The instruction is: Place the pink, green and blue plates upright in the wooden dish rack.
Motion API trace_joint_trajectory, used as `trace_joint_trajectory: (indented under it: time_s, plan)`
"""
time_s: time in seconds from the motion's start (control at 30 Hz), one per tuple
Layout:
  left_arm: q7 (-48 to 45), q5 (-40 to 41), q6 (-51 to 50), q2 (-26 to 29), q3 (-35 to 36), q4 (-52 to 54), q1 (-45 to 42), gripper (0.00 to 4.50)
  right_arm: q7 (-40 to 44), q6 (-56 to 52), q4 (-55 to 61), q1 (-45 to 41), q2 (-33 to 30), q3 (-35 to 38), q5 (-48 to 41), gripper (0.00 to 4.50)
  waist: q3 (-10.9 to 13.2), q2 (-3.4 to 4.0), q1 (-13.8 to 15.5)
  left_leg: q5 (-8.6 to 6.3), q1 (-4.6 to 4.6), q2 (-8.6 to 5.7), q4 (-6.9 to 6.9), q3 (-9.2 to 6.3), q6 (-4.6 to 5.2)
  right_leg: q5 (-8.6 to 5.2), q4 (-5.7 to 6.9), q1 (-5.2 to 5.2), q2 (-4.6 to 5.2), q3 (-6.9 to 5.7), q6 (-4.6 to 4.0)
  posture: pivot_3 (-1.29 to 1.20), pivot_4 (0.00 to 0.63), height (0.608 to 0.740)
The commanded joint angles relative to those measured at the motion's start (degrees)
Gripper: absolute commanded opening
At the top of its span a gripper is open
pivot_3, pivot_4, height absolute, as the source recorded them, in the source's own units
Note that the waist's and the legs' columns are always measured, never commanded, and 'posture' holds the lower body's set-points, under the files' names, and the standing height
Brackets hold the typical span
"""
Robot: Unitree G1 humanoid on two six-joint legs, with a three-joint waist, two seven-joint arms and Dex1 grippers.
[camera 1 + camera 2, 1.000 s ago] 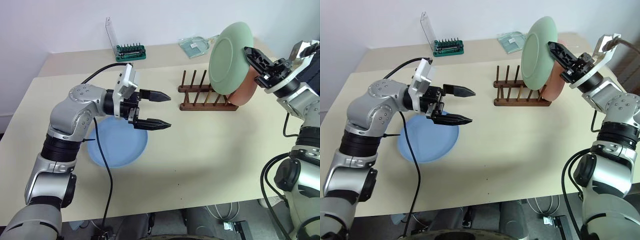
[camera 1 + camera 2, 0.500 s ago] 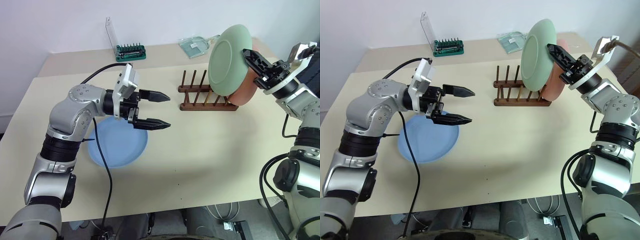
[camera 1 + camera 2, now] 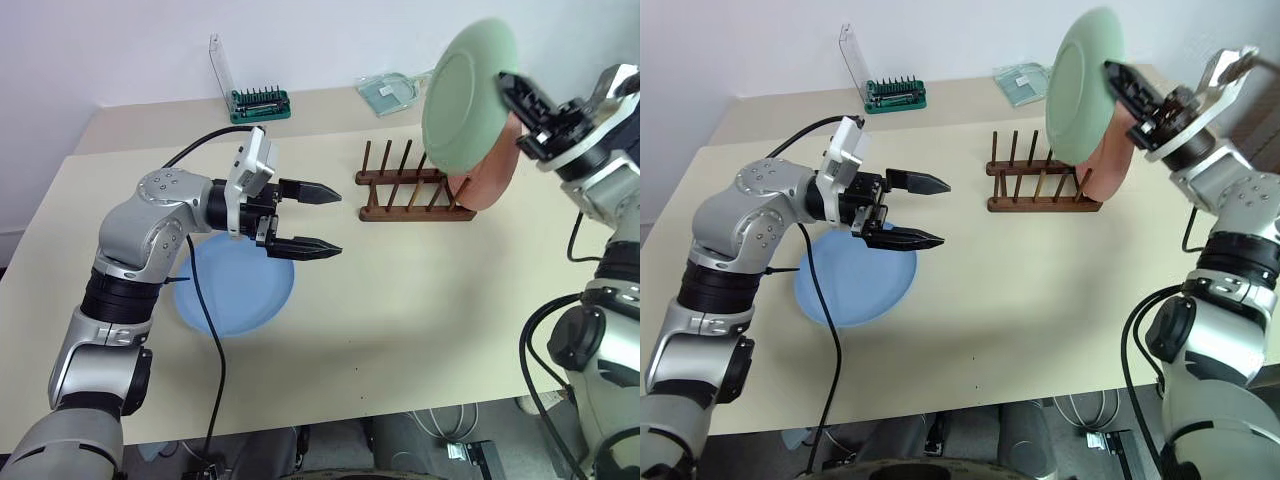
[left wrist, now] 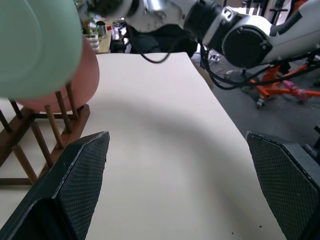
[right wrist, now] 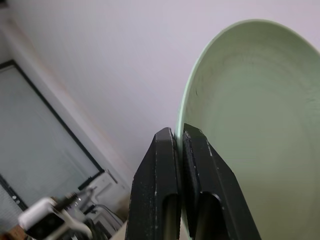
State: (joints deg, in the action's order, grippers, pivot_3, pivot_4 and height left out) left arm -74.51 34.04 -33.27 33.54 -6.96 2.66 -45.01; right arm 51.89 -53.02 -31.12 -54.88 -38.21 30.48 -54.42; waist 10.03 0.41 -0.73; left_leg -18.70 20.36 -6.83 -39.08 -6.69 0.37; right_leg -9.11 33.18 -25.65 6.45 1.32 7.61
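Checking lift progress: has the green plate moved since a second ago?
Yes. The green plate, pinched in the right gripper, has risen relative to the wooden dish rack, now higher above the pegs.

A wide table (image 3: 420,300) with a plain cream top takes most of the frame in both eye views. A second, lower strip of the same colour runs along its far edge. Behind it, across the top of the frame, stands a white wall (image 3: 120,50) with soft, even light. In the left wrist view, a grey floor (image 4: 260,120) is at the right, with an orange metal stand (image 4: 280,82) on it.
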Motion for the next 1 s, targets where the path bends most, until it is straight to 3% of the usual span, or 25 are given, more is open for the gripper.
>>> trace_joint_trajectory:
  time_s: [0.03, 1.0]
  plan:
    - [0.06, 0.84, 0.40, 0.10, 1.70, 1.33, -0.49, 4.50, 0.41, 0.36, 2.25, -1.74, -1.60, 0.88, -0.83, 0.07, 0.00, 0.00, -0.01, 0.00, 0.00, 0.00, 0.00, 0.00, 0.00, 0.00, 0.00, 0.00, 0.00, 0.00, 0.00, 0.00, 0.150, 0.740]
    - [0.58, 1.34, 0.14, 0.05, 1.86, 1.49, -0.51, 4.50, 2.16, -0.70, 2.10, 0.71, -1.47, 0.99, -0.27, 0.07, 0.00, 0.00, -0.03, 0.00, 0.01, 0.00, 0.00, 0.02, 0.00, 0.00, 0.00, -0.01, 0.00, 0.01, 0.00, 0.00, 0.150, 0.740]
